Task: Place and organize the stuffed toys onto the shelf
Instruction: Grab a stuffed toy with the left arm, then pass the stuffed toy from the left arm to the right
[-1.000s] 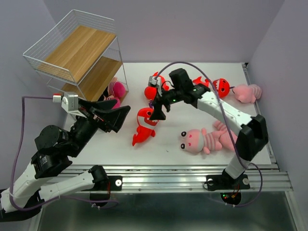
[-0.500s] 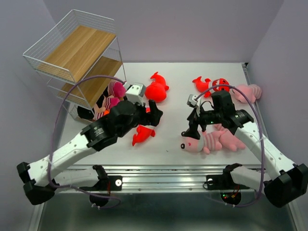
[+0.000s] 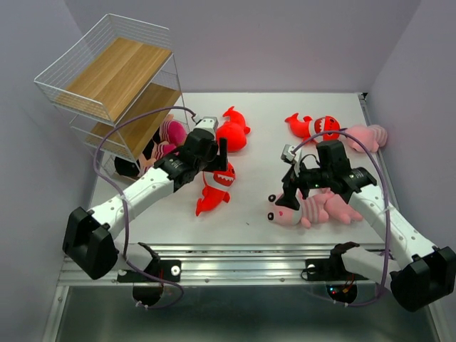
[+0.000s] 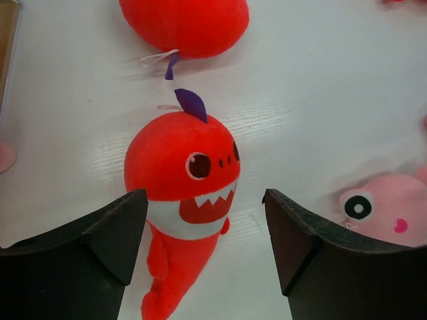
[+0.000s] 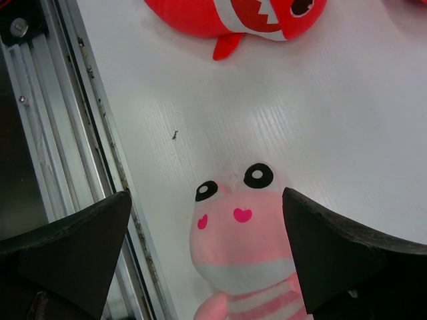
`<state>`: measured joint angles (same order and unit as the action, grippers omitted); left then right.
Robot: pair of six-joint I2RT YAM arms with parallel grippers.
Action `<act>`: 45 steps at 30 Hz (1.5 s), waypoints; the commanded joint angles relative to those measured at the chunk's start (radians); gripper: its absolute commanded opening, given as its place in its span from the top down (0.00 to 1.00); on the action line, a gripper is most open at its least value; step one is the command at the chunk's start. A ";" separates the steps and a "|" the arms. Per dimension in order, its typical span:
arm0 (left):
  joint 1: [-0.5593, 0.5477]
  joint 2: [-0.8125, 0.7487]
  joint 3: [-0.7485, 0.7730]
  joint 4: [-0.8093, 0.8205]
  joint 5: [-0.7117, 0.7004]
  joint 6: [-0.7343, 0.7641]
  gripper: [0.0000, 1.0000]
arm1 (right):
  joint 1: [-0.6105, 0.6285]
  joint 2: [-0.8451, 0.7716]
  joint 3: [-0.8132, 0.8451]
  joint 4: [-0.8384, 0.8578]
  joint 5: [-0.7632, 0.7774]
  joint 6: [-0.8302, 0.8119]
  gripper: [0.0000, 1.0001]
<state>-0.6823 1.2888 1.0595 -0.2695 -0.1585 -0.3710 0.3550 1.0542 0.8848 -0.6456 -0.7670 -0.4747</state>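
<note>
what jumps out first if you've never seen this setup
A bright red shark with white teeth lies mid-table, framed by the open left pincer above it. To its right, the open right pincer hangs over the head of a pink striped toy. A white wire shelf with wooden boards stands at the far left corner.

The white wire shelf (image 3: 114,78) is standing at the far-left corner of the bench (image 3: 263,164), with pink toys (image 3: 169,135) lying at its base. A red toothy fish (image 3: 216,187) is lying belly-up toward the near edge. A pink striped animal (image 3: 313,208) is lying near the near-right corner.
</note>
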 commanded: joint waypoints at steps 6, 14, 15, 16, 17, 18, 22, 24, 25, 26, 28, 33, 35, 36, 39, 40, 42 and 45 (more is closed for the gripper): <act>0.064 0.191 0.002 0.058 -0.018 -0.003 0.20 | -0.011 0.009 0.000 0.029 -0.061 -0.015 0.00; 0.066 0.250 -0.101 0.150 0.045 -0.040 0.42 | -0.011 0.035 0.013 0.026 -0.086 -0.024 0.00; 0.066 0.253 -0.110 0.156 0.050 -0.043 0.48 | -0.011 0.036 0.013 0.023 -0.100 -0.033 0.00; 0.066 0.251 -0.118 0.165 0.053 -0.045 0.54 | -0.011 0.039 0.014 0.015 -0.112 -0.048 0.00; 0.066 0.250 -0.130 0.171 0.066 -0.048 0.69 | -0.011 0.047 0.019 -0.018 -0.132 -0.068 0.00; 0.066 0.248 -0.135 0.176 0.073 -0.052 0.78 | -0.011 0.055 0.032 -0.041 -0.181 -0.121 0.00; 0.066 0.196 -0.153 0.214 0.131 -0.101 0.99 | -0.011 0.093 0.084 -0.178 -0.278 -0.237 0.00; 0.064 0.169 -0.158 0.236 0.187 -0.146 1.00 | -0.011 0.105 0.109 -0.207 -0.293 -0.271 0.00; 0.064 0.153 -0.162 0.248 0.204 -0.173 1.00 | -0.011 0.115 0.121 -0.212 -0.295 -0.278 0.00; 0.064 0.126 -0.164 0.262 0.215 -0.246 1.00 | -0.011 0.121 0.132 -0.213 -0.290 -0.275 0.00; 0.064 0.090 -0.179 0.327 0.247 -0.330 1.00 | 0.001 0.139 0.164 -0.184 -0.250 -0.218 0.00; 0.050 0.086 -0.176 0.392 0.269 -0.673 1.00 | 0.032 0.155 0.186 0.027 -0.043 0.088 0.00; 0.017 0.110 -0.135 0.351 0.211 -0.764 1.00 | 0.032 0.153 0.195 0.073 -0.005 0.151 0.01; 0.003 0.118 -0.118 0.331 0.186 -0.848 1.00 | 0.041 0.152 0.198 0.087 0.020 0.195 0.01; -0.046 0.167 -0.050 0.273 0.128 -0.989 1.00 | 0.050 0.122 0.203 0.158 0.143 0.362 0.00; -0.055 0.203 -0.029 0.241 0.128 -1.015 1.00 | 0.076 0.115 0.200 0.172 0.162 0.378 0.00; -0.077 0.243 0.046 0.187 0.103 -1.069 1.00 | 0.104 0.086 0.191 0.198 0.234 0.399 0.00; -0.120 0.308 0.132 0.122 0.065 -1.155 1.00 | 0.156 0.072 0.168 0.196 0.325 0.392 0.00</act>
<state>-0.7704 1.5604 1.0901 -0.0669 -0.0097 -1.3296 0.4576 1.1767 1.0409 -0.5411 -0.6029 -0.1627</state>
